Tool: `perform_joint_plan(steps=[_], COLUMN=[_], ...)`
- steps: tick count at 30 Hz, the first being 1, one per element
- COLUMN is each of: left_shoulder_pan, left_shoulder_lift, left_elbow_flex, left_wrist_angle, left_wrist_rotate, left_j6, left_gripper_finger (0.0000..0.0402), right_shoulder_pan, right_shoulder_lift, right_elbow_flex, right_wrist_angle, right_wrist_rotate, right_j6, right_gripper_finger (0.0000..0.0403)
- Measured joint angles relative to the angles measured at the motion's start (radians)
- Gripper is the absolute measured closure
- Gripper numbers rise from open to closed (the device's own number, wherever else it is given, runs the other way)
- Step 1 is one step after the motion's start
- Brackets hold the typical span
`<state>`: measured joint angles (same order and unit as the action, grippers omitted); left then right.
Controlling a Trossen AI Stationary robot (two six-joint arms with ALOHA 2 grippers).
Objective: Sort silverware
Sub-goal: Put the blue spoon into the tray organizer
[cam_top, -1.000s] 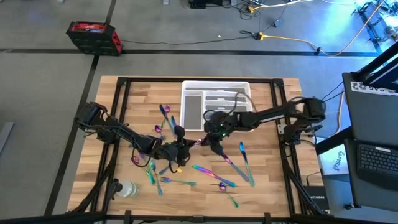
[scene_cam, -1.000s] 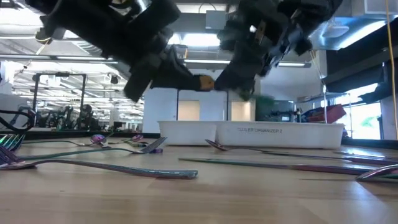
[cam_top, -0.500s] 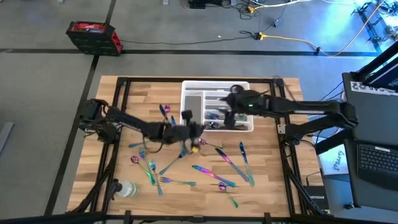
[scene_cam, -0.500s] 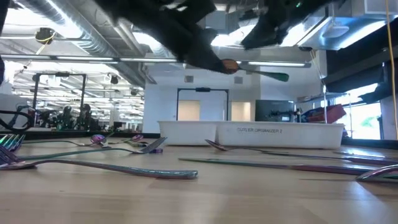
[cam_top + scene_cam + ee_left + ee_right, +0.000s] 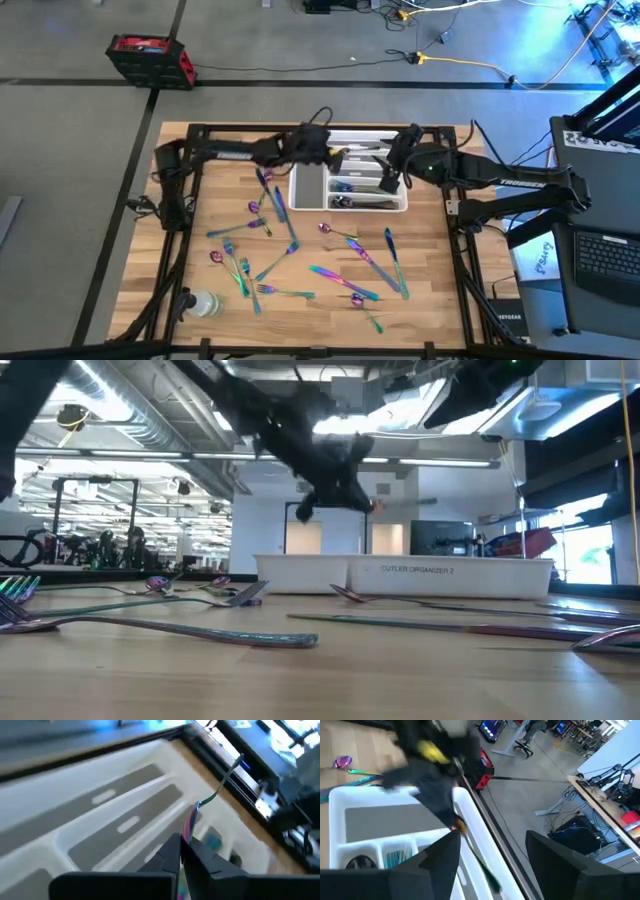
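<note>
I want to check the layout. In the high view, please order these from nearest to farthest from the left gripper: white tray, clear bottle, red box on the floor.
From the left gripper:
1. White tray: directly below it.
2. Red box: off the table, far corner on the left arm's side.
3. Clear bottle: table's near edge, left arm's side.

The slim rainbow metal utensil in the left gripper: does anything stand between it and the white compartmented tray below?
Nothing visible does. The left gripper, shut on the slim rainbow metal utensil, hangs over the white compartmented tray. The open right gripper waits beside it over the tray's other end.
</note>
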<state>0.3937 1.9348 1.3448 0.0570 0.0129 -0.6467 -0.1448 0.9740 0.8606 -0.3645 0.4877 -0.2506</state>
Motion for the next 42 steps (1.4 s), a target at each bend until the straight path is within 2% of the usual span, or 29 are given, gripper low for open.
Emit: perform_joint_plan(steps=[4,9,12,15,20,25,42], left_shoulder_pan=[0.050,0.078,0.082,0.092,0.117,0.141,0.138], left_shoulder_lift=[0.121,0.262,0.314,0.343,0.345,0.348,0.357], left_elbow_flex=[0.143,0.354,0.463,0.521,0.537,0.536,0.533], left_wrist_angle=[-0.160,-0.321,-0.432,-0.528,-0.552,-0.555,-0.627], left_wrist_rotate=[0.039,0.141,0.147,0.154,0.242,0.334,0.331], left_j6=[-0.174,-0.218,-0.214,-0.249,-0.369,-0.395,-0.374], left_gripper_finger=[0.0401,0.0401,0.0401,0.0401,0.0401,0.0401,0.0401], right_shoulder_pan=[0.000,0.000,0.000,0.000,0.000,0.000,0.000], right_shoulder_lift=[0.001,0.000,0.000,0.000,0.000,0.000,0.005], right_elbow_flex=[-0.025,-0.038,-0.038,-0.038,-0.038,-0.038,-0.038], right_wrist_angle=[-0.005,-0.012,-0.013,-0.018,-0.038,-0.074,-0.072], right_wrist_rotate=[0.000,0.001,0.001,0.001,0.002,-0.002,-0.009], right_j6=[-0.002,-0.002,-0.002,0.000,0.008,0.042,0.067], right_gripper_finger=[0.0194,0.0194,0.0194,0.0194,0.0194,0.0194,0.0194])
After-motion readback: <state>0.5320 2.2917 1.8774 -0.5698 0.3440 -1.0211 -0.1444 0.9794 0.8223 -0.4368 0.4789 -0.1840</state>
